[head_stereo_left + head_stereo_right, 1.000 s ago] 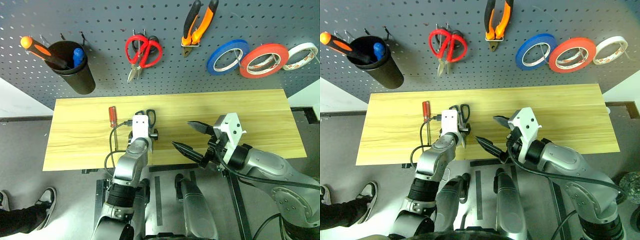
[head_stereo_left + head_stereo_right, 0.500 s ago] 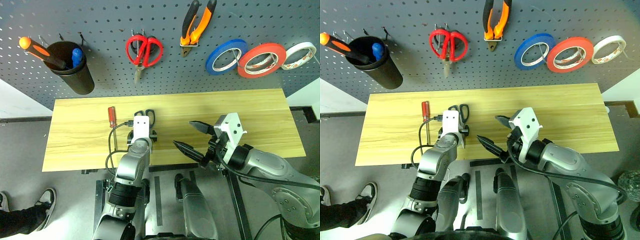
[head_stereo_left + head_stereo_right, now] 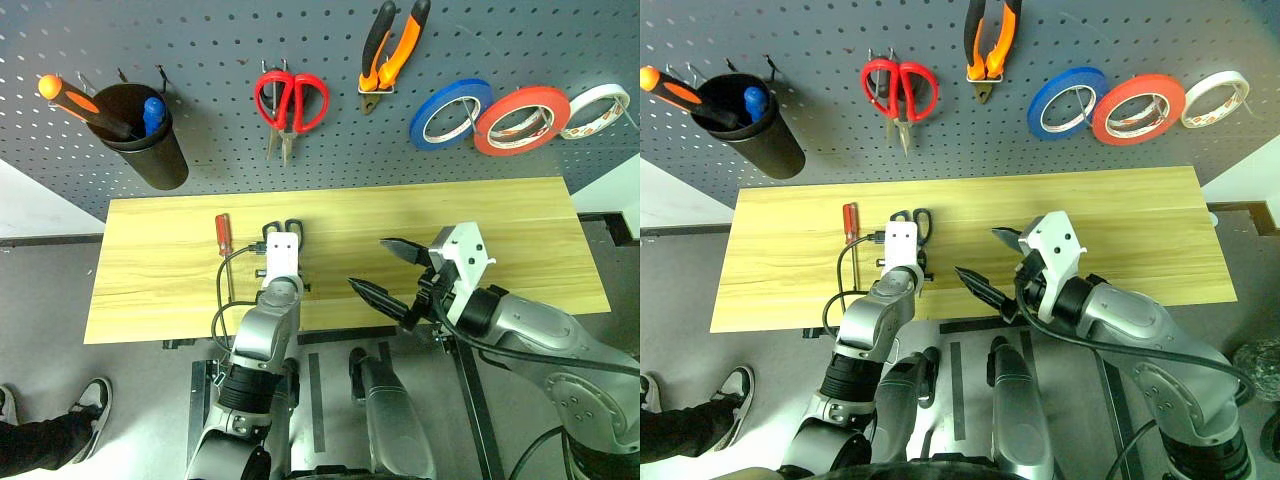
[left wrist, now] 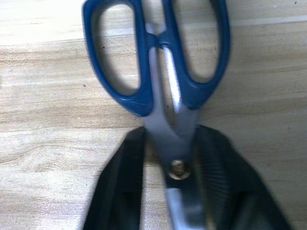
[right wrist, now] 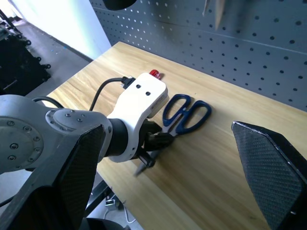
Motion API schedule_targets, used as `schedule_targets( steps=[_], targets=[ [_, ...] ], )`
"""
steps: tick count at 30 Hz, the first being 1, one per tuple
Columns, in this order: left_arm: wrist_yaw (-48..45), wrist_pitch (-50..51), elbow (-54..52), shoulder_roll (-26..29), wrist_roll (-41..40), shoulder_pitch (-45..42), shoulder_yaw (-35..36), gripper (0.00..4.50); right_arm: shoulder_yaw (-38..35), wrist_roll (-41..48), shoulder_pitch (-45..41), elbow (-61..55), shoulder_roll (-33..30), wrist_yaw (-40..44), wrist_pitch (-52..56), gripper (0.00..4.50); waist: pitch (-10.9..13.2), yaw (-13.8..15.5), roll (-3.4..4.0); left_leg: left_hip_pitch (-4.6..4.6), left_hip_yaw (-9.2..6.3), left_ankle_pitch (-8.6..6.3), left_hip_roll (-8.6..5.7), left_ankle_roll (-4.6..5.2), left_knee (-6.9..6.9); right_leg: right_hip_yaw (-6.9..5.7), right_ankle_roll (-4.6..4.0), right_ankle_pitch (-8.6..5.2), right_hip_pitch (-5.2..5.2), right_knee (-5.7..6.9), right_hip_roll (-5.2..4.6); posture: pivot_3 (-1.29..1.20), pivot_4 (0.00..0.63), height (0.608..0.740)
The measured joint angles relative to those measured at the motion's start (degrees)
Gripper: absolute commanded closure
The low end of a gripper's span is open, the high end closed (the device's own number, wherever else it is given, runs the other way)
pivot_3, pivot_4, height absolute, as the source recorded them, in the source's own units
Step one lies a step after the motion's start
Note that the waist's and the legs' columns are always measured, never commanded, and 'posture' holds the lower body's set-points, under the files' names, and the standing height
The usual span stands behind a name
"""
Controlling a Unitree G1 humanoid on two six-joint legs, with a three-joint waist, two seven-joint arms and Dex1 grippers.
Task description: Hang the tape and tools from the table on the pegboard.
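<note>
Closing on the scissors (image 4: pixel 163 91) at the pivot, left fingers (image 4: pixel 120 191) partly open; right fingers (image 3: pixel 365 292) wide apart.

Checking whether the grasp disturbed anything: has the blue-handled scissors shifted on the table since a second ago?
Yes. The blue-handled scissors slid slightly left toward the red-handled screwdriver, now between the left gripper's closing fingers.

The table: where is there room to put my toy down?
The table is bare on its whole right part, and on the left end past the red-handled screwdriver. The middle is crowded: the left gripper is closing on the blue-handled scissors there.
</note>
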Motion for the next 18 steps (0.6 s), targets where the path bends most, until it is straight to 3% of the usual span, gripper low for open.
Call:
schedule_targets(
  steps=[10,18],
  targets=[
    [-1.0,-0.2,0.0,0.1,0.2,0.1,-0.2,3.83,0.1,-0.2,-0.7,0.0,0.0,0.0,0.0,0.00,0.0,0.1,0.00,0.03,-0.01,0.01,0.00,-0.03,0.00,-0.01,0.02,0.01,0.05,-0.01,0.00,0.01,0.417,0.740],
    [-8.2,-13.2,-2.8,4.7,1.5,8.4,-8.5,3.92,0.1,-0.7,-0.9,0.1,-0.1,0.1,-0.1,0.00,0.0,0.2,0.00,-0.07,-0.02,0.13,0.00,-0.23,-0.04,0.01,0.02,0.01,-0.02,-0.17,-0.06,0.01,0.409,0.740]
  ],
)
